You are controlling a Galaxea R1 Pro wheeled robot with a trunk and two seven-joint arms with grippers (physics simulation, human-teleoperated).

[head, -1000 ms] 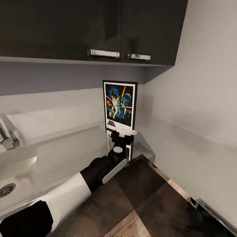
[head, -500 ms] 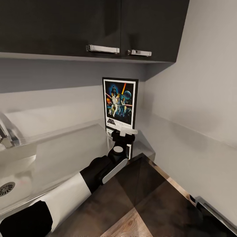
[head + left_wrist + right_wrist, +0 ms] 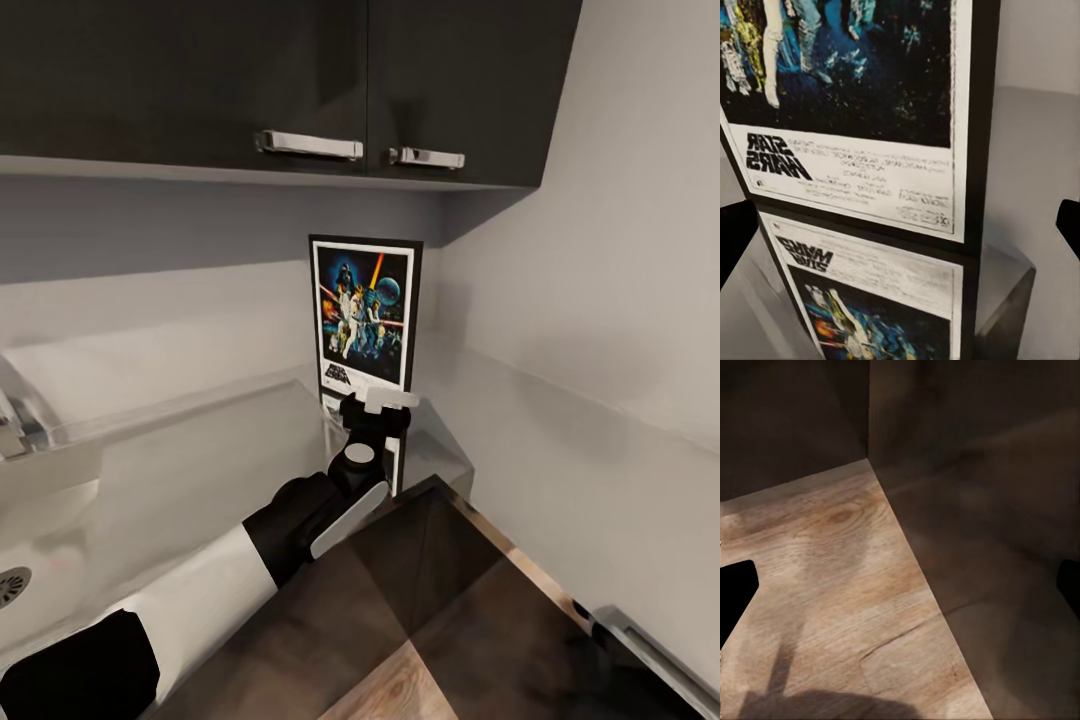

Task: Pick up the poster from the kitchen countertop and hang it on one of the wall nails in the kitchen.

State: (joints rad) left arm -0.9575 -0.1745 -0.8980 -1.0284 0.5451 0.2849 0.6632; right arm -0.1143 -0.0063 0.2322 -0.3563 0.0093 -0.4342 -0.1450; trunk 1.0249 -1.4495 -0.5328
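— Your left gripper (image 3: 378, 402) sits spread at the poster's (image 3: 364, 312) foot.
— Where's the poster?
— Upright in the kitchen countertop (image 3: 200, 450) corner, under dark wall cabinets (image 3: 300, 80); nothing stands between you and it.

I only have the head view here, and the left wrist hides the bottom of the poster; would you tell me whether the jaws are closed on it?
Observer: No. In the left wrist view, the left gripper has its jaws wide apart, one at each side edge, with the poster ahead between them.
Operator: Thank you. Is the poster lifted off the countertop?
Observer: No. Its bottom edge rests on the glossy kitchen countertop and meets its own reflection there.
Operator: And the right arm?
Observer: The right gripper is open too, and it faces the wooden floor.
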